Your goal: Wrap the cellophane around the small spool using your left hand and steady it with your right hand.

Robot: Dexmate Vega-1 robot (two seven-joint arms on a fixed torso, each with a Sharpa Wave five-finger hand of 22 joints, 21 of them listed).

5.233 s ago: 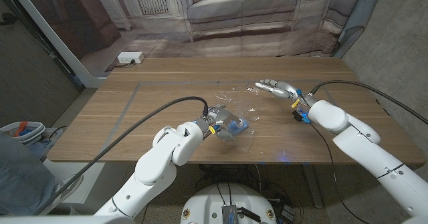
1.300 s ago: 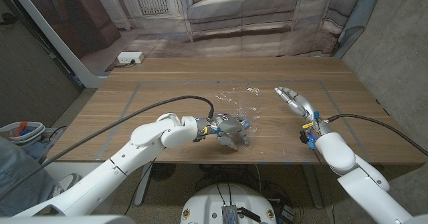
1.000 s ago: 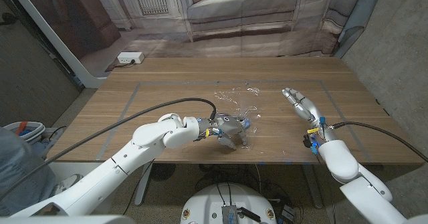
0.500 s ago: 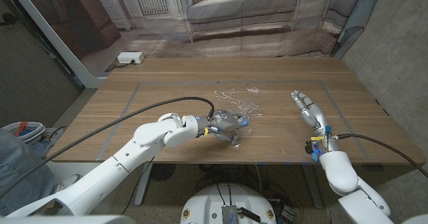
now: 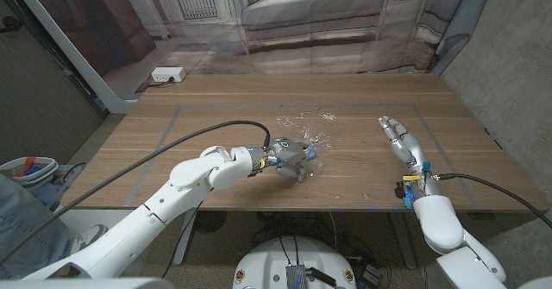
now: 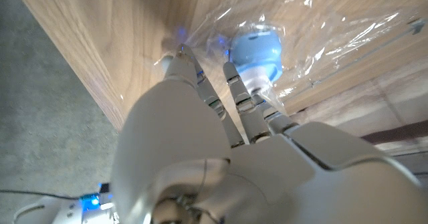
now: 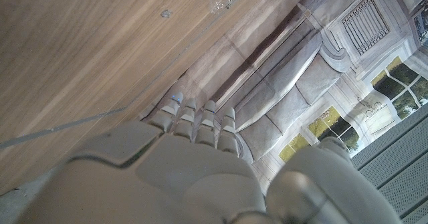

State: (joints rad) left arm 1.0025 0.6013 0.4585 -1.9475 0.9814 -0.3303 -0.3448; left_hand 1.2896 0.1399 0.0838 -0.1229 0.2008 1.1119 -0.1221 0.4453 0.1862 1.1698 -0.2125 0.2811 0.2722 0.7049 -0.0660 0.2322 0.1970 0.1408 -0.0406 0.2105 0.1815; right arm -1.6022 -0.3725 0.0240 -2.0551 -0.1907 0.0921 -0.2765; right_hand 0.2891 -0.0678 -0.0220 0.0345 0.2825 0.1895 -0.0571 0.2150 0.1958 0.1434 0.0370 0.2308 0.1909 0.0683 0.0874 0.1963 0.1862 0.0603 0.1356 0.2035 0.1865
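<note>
left hand beside the spool, right hand standing off

the small spool point(image 5: 304, 153) is found near the middle of the wooden worktop point(image 5: 172, 142), lying on a sheet of cellophane point(image 5: 302, 125) that spreads away from it toward the far side. the left hand point(image 5: 289, 153) is laid beside the spool, its fingertips down next to the pale blue rounded body with the film caught beneath them, presumably so that the wrap can be drawn round the core. in the left wrist view the film is seen bunched and pulled taut against the spool.

the right hand point(image 5: 402, 140) is held well apart from the spool, toward the right side of the worktop, its fingers point(image 7: 200, 127) extended side by side and nothing gripped in them; no steadying is being given, judging from that gap.

the cellophane is clear, thin and heavily crinkled, with bright glints along its folds, and is likely to spring back if released. the spool looks smooth and glossy. the worktop is matt, straight-grained wood marked with faint taped lines.
</note>
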